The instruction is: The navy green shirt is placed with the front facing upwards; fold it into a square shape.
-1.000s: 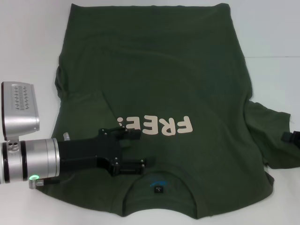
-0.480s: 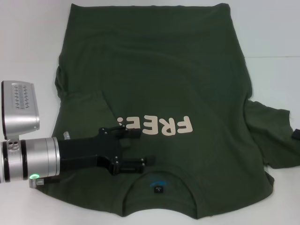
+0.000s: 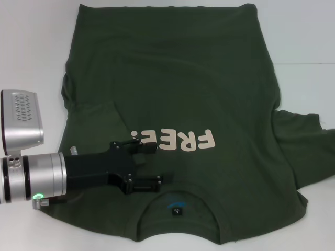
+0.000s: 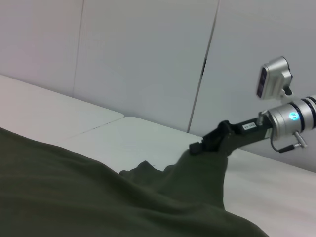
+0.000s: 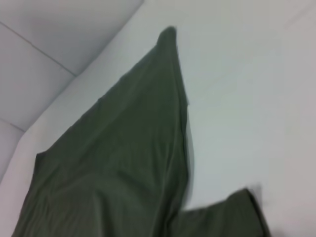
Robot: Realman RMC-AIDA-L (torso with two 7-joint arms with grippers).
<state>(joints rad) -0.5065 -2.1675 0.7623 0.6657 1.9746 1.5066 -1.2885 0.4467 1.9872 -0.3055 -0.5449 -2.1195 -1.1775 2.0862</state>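
One gripper, the left (image 3: 145, 166), hovers spread-jawed above the shirt (image 3: 178, 89) near its collar, which faces the robot, hem farthest away, while the right gripper (image 4: 197, 146) (seemingly pinching the right sleeve) is lifting it

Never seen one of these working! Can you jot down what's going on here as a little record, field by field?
Item: navy green shirt, front up, cream lettering showing
Surface: white table
Left side of shirt: already folded in over the body
Left gripper: low over the shirt beside the collar, open
Right gripper: off to the shirt's right, raised, shut on the right sleeve
Right sleeve: lifted off the table into a peak
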